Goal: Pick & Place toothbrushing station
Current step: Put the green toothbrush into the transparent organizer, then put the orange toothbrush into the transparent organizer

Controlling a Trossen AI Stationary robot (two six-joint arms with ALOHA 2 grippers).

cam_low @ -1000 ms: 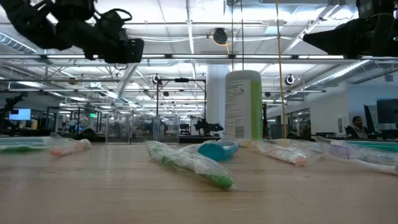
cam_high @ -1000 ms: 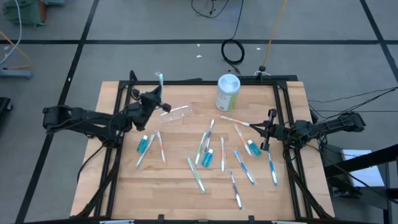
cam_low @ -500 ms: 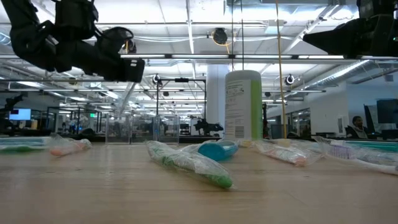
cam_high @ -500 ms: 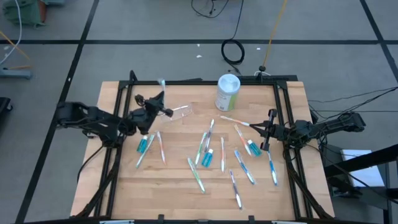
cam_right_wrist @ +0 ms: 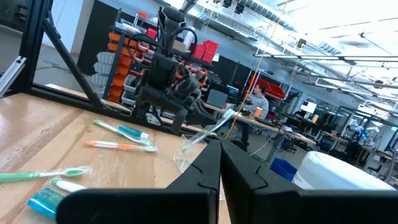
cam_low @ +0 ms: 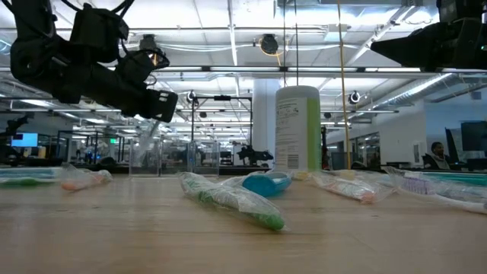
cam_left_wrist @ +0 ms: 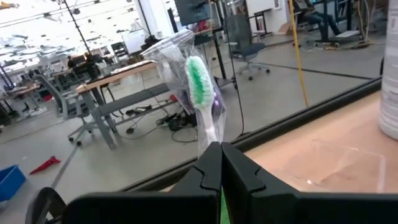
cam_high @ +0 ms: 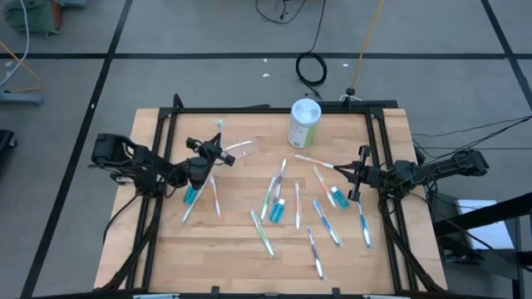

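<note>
While clamped near its neck in the left hand, risked swinging the green toothbrush wide of the clear cup. Lay tipped over on the desk just beyond that hand, holding nothing visible. Farther off from the cup, kept the right hand pressed closed, empty.

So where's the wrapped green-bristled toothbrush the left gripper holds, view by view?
High: wrapped green-bristled toothbrush, in left gripper, left of pale-green white-lidded canister.
Low: upper left, at the gripper's tip.
Left wrist: centre.
Right wrist: centre, far off.
Landmark: the canister, in all four.
</note>
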